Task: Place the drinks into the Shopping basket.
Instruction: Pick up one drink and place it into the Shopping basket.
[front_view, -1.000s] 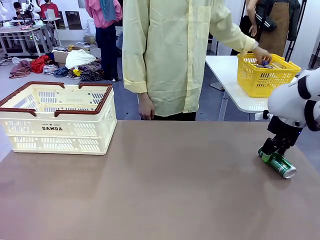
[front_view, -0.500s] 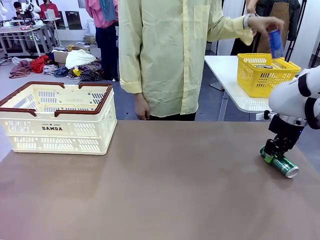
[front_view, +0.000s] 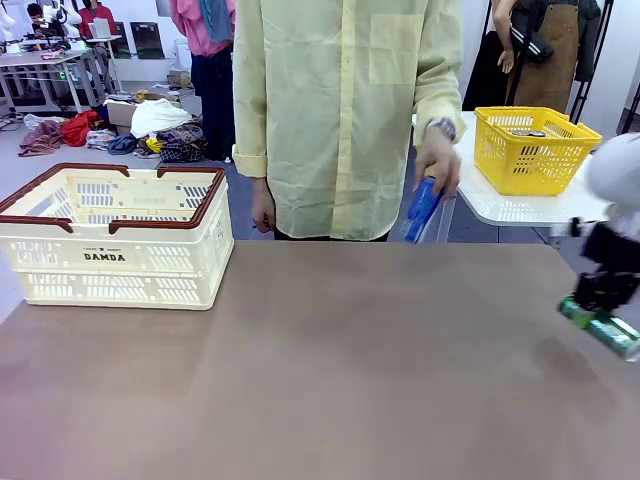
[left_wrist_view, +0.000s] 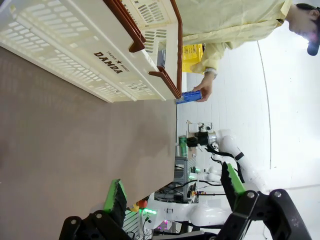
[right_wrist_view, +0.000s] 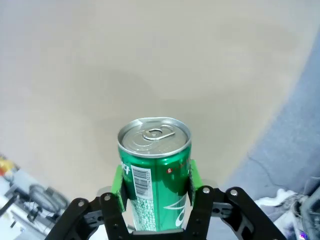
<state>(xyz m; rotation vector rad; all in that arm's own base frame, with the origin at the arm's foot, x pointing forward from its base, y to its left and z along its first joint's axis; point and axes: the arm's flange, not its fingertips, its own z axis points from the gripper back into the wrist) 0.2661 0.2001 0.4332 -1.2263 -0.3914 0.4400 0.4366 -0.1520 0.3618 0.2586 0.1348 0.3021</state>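
Clamped on the green can (right_wrist_view: 154, 150), the right pincer (right_wrist_view: 155, 186) should travel high toward the Shopping basket (front_view: 105, 255) at 9 o'clock; the left pincer (left_wrist_view: 172, 182) gapes empty.

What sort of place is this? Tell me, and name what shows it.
Probably a robotics lab staging shop tasks: a white robot arm holds a green can above the table, a Shopping basket stands on it, and cluttered workbenches and heaped clothes lie behind.

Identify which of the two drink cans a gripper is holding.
The green can, clamped in the right gripper; the blue can is in the person's hand.
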